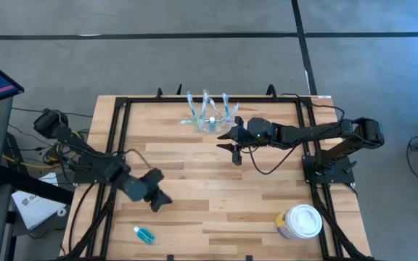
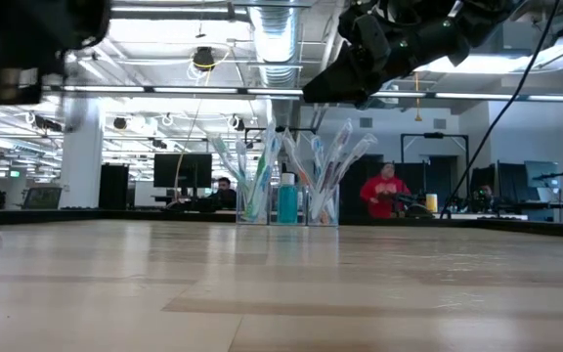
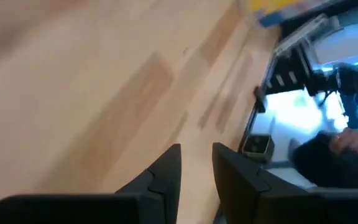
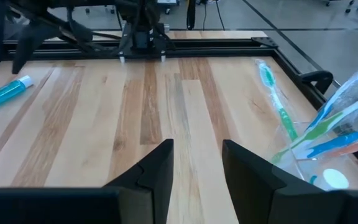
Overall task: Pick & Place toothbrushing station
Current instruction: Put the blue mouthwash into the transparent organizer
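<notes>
Toothbrushing station (image 1: 207, 116) sits at the table's (image 1: 216, 196) far edge, brushes upright. My right pincer (image 1: 235, 151) hangs just beside it, jaws apart, empty. Risk: I clip the leaning brushes coming in and tip the light holder. Left pincer (image 1: 157, 200) is moving well away from it, jaws slightly apart, empty.

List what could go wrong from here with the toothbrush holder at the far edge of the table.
1. The toothbrushing station is loaded with tall toothbrushes leaning outward; a low or off-centre grab by the open right hand, empty beside it, could tip it or spill them.
2. It stands close to the table's far frame rail, so a nudge might push it against or over the rail.
3. The holder is clear plastic, so its edges may be misjudged.
</notes>
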`<act>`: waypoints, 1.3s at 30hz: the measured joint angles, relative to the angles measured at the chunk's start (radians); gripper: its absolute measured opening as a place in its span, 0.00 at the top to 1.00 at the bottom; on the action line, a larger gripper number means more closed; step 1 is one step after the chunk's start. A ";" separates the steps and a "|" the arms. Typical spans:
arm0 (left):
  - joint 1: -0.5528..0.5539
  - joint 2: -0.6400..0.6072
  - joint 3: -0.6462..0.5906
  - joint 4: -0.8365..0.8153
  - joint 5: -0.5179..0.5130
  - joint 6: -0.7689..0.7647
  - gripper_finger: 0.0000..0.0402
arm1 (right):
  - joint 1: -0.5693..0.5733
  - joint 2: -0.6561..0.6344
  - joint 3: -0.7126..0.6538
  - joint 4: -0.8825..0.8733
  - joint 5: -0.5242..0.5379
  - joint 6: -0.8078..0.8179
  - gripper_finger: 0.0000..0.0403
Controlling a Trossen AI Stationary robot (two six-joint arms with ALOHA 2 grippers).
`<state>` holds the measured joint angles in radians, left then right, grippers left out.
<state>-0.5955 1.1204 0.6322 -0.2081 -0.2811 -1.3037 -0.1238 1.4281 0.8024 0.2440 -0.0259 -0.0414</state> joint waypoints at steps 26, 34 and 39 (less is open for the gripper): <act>-0.227 0.052 -0.095 0.009 0.176 -0.270 0.79 | 0.012 0.000 0.000 -0.004 0.000 -0.013 0.68; -0.284 0.051 -0.098 0.032 0.007 0.022 0.79 | 0.012 0.000 0.000 -0.004 0.000 -0.011 0.68; -0.325 0.051 -0.098 0.032 -0.034 0.089 0.79 | 0.012 0.000 0.000 -0.004 0.000 -0.011 0.68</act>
<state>-0.9209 1.1717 0.5346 -0.1757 -0.3156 -1.2147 -0.1116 1.4281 0.8024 0.2400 -0.0261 -0.0525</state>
